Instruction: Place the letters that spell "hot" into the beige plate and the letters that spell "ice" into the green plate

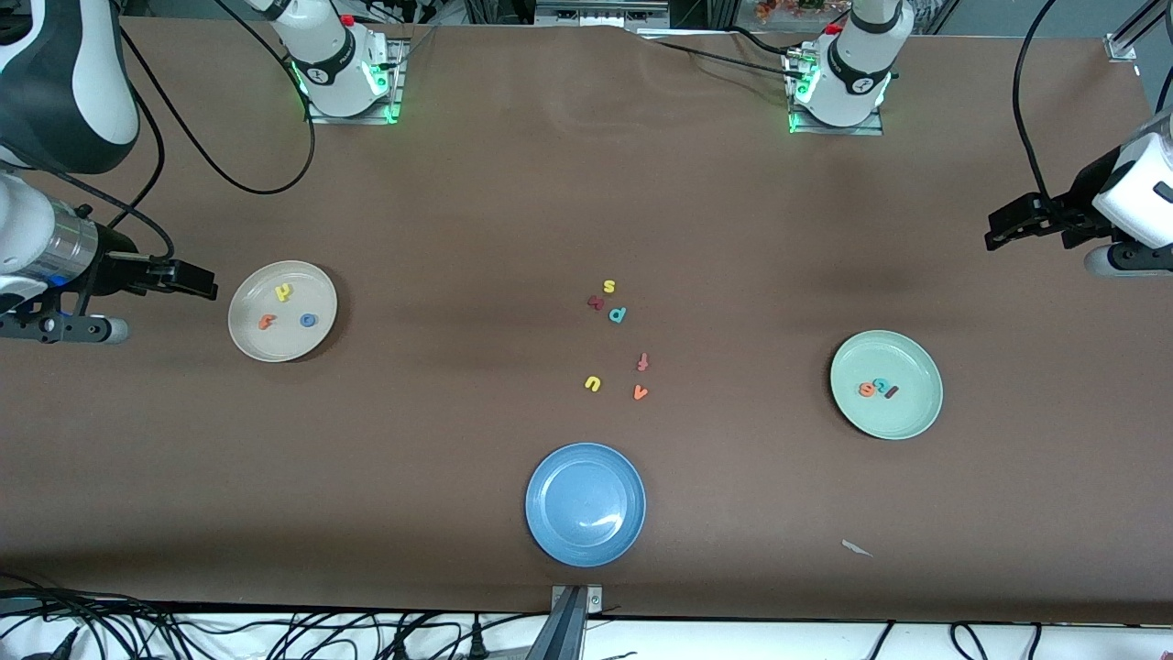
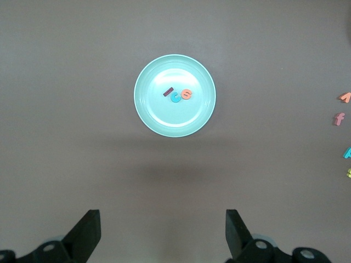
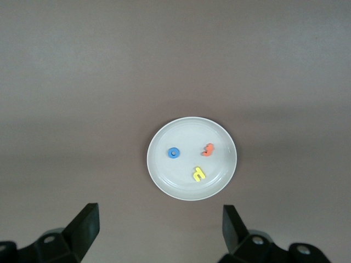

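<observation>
Apparently the sorting is only partly done: the h, o and t (image 1: 284, 308) lie in the beige plate (image 1: 247, 335) at the frame's left, the i, c and e (image 1: 878, 389) in the green plate (image 1: 907, 417) at right. Left gripper (image 2: 162, 233) and right gripper (image 3: 160, 230) hang open, empty.

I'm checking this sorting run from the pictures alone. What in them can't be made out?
- Dark red letter beside the yellow s, front view: too small to read.
- Teal letter and yellow one, left wrist view: cut off by the picture's edge.
- Left gripper and right gripper, front view: shown side-on, so their opening shows only in the wrist views.
- Scrap near the green plate: too small to identify.
</observation>
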Tool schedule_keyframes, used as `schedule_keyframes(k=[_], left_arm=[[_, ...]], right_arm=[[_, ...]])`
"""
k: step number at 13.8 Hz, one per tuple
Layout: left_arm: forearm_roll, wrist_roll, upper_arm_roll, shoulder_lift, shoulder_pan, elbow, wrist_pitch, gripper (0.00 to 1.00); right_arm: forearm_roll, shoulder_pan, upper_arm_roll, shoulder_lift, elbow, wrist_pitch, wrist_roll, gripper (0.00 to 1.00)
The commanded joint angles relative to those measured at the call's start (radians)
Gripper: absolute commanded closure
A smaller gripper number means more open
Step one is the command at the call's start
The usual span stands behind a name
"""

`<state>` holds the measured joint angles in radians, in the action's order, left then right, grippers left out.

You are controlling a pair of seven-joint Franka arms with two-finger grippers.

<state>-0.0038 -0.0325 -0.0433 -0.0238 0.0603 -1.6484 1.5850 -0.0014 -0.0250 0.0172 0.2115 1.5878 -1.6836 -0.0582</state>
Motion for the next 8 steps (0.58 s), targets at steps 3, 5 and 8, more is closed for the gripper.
schedule_keyframes(k=[3, 5, 8], left_arm=[[0.005, 0.02, -0.003, 0.004, 0.001, -0.004, 0.009, 0.0], [0.005, 0.019, -0.003, 0.004, 0.001, -0.005, 0.009, 0.0], [0.005, 0.019, -0.003, 0.002, 0.001, -0.004, 0.009, 0.0]], right_arm=[[-0.012, 0.011, -0.011, 0.003, -0.014, -0.013, 0.029, 0.01], [-0.014, 0.007, -0.014, 0.003, -0.015, -0.019, 0.032, 0.01], [0.0, 0.008, -0.013, -0.004, -0.015, -0.011, 0.034, 0.0]])
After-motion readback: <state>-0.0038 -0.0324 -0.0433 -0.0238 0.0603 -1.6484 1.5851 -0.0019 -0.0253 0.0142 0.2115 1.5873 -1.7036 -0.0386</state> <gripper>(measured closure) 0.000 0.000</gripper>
